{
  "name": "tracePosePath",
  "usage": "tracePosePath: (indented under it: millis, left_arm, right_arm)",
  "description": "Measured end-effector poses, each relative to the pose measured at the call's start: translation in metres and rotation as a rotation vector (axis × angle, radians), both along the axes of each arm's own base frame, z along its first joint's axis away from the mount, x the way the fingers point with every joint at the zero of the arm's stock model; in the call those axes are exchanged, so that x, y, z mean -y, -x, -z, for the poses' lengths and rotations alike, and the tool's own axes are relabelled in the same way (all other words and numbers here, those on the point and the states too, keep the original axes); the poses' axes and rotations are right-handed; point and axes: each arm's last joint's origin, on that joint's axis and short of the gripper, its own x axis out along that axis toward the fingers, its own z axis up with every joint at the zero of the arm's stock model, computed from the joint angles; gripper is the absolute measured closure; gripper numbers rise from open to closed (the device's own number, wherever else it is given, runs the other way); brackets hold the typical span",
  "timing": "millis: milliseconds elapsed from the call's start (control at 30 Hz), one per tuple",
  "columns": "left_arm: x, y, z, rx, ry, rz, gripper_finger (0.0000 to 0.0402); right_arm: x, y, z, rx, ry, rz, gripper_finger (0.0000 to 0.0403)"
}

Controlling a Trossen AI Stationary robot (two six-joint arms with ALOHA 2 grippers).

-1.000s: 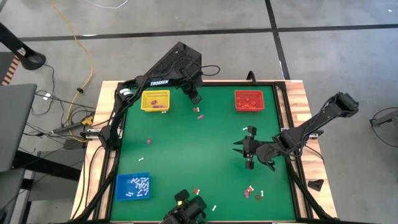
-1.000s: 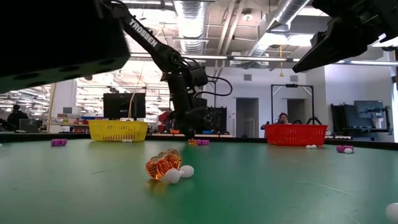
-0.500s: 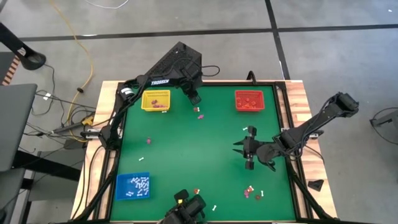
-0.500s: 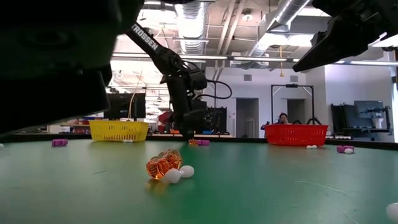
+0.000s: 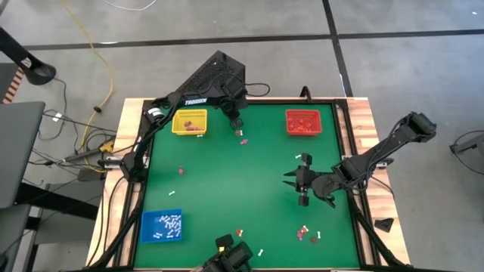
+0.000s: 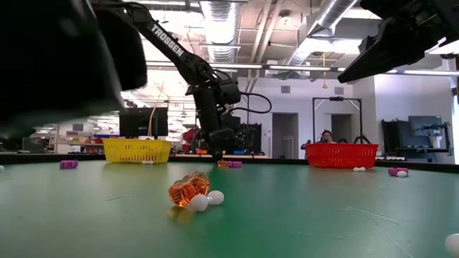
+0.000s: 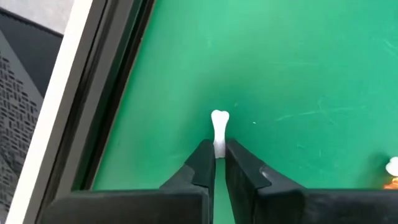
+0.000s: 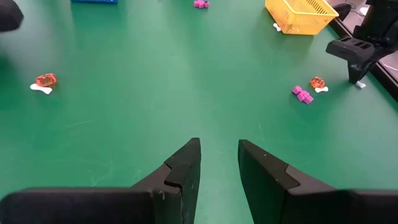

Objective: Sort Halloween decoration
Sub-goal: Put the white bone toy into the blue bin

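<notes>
While trays hold some trinkets | left gripper (image 7: 215, 163) pinching white bone (image 7: 219, 129) | right gripper (image 8: 219, 163) spread, idle | strays (image 8: 303, 93) remain on table (image 5: 227, 181).

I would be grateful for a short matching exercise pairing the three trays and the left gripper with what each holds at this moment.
Things:
1. yellow tray
2. red tray
3. blue tray
4. left gripper

Contents:
A. white stick-like pieces
B. a single white bone, pinched at one end
C. orange-red trinkets
D. purple-pink trinkets

Pairs: 1-D, 2-C, 3-A, 4-B
</notes>
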Motion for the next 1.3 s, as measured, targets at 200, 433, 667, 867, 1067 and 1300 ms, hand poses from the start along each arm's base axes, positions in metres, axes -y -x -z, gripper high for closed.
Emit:
tracePosePath:
  millis: [200,433,667,867,1067,1300]
  left_arm:
    - [0.011,0.008,-0.021,-0.008,0.072,0.023,0.0398]
    - [0.051,0.033,-0.080,-0.074,0.204,0.079,0.0399]
    - [0.139,0.068,-0.114,-0.177,0.300,0.140,0.0400]
    - [0.241,0.126,-0.115,-0.143,0.333,0.106,0.0400]
    - [0.336,0.192,-0.109,0.023,0.470,0.034,0.0401]
    - [0.403,0.248,-0.091,0.152,0.667,-0.070,0.0401]
  right_arm:
    - [0.000,0.000,0.000,0.000,0.000,0.000,0.0265]
    - [0.000,0.000,0.000,-0.001,-0.007,0.000,0.0265]
    - [-0.001,0.000,0.000,0.002,-0.022,-0.014,0.0265]
    - [-0.001,0.000,0.000,0.004,-0.023,-0.013,0.0265]
    - [-0.001,-0.001,-0.001,0.007,-0.019,-0.017,0.0265]
    - [0.000,-0.003,-0.004,0.042,-0.025,-0.019,0.0265]
